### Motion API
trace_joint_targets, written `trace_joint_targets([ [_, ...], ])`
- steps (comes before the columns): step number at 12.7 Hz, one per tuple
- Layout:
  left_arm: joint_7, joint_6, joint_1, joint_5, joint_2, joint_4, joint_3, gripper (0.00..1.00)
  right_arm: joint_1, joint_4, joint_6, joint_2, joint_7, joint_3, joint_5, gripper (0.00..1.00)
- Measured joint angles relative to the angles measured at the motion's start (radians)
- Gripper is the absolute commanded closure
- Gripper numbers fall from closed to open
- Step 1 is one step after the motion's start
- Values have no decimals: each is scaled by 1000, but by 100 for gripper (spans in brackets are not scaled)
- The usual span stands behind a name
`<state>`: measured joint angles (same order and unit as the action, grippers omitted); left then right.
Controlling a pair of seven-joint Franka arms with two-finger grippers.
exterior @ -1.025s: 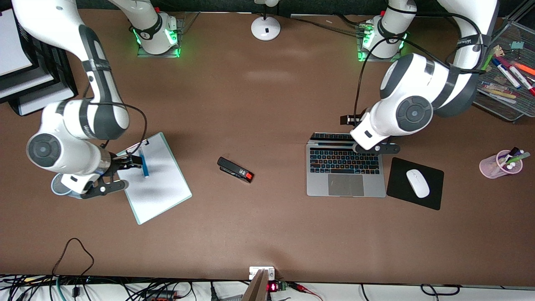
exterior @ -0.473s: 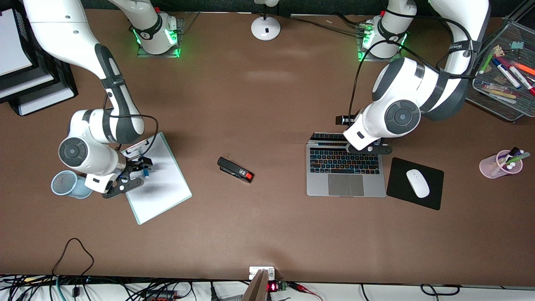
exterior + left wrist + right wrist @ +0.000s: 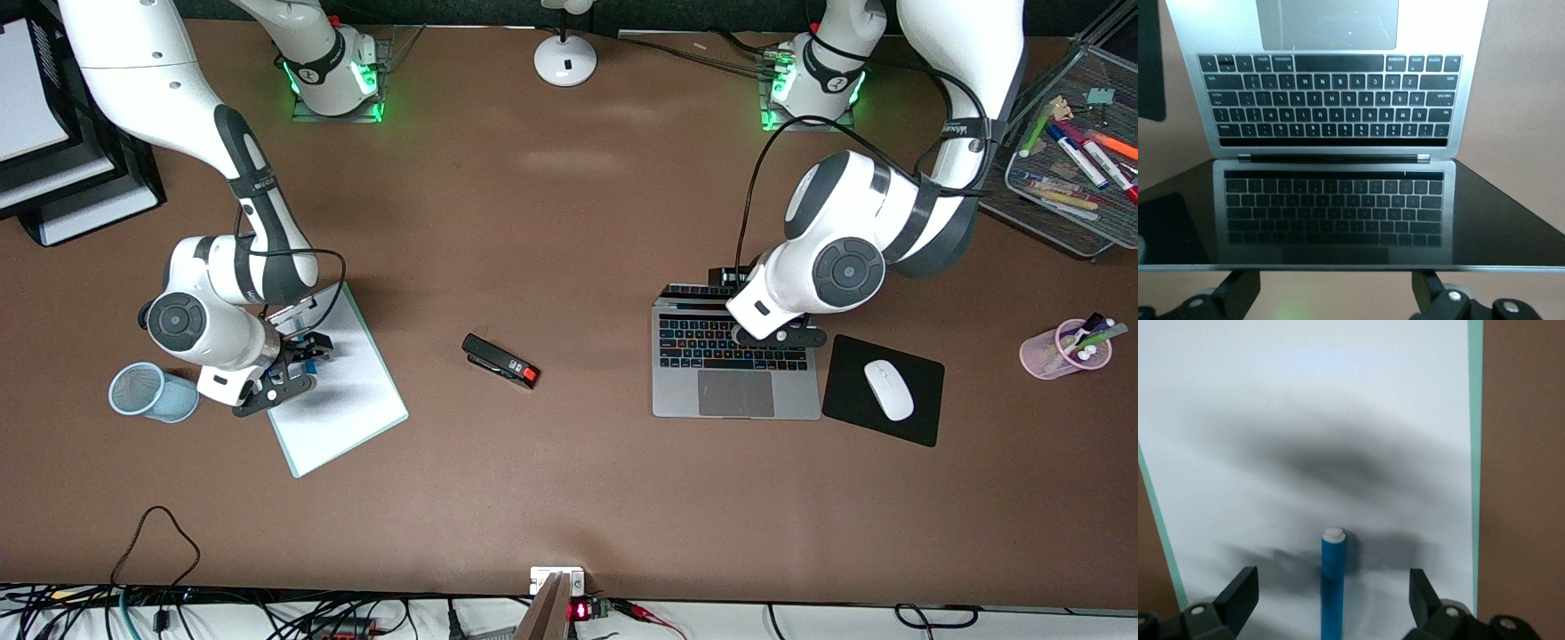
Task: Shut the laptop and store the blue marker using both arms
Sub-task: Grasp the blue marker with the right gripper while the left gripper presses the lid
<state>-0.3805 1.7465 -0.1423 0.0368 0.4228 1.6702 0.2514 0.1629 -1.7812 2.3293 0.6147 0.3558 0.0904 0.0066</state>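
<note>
Right wrist view: blue marker [image 3: 1333, 587] slim, white-tipped (on whiteboard [image 3: 1305, 420]).

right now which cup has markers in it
The pink cup at the left arm's end of the table holds markers; the blue cup beside the right gripper shows none.

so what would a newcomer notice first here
The open silver-grey laptop with its black keyboard, toward the left arm's end of the table, with the left pincer open at its screen's top edge. Next, the right pincer, open around the slim bright blue marker over the white clipboard.
</note>
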Motion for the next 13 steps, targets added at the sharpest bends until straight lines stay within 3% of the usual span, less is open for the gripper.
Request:
trace_joint_targets([
  [9,0,75,0,-5,58,-22,-1,0,0,-3,44,26,2,0,0,33],
  [13,0,117,0,-5,66,-23,-1,0,0,-3,44,29,2,0,0,34],
])
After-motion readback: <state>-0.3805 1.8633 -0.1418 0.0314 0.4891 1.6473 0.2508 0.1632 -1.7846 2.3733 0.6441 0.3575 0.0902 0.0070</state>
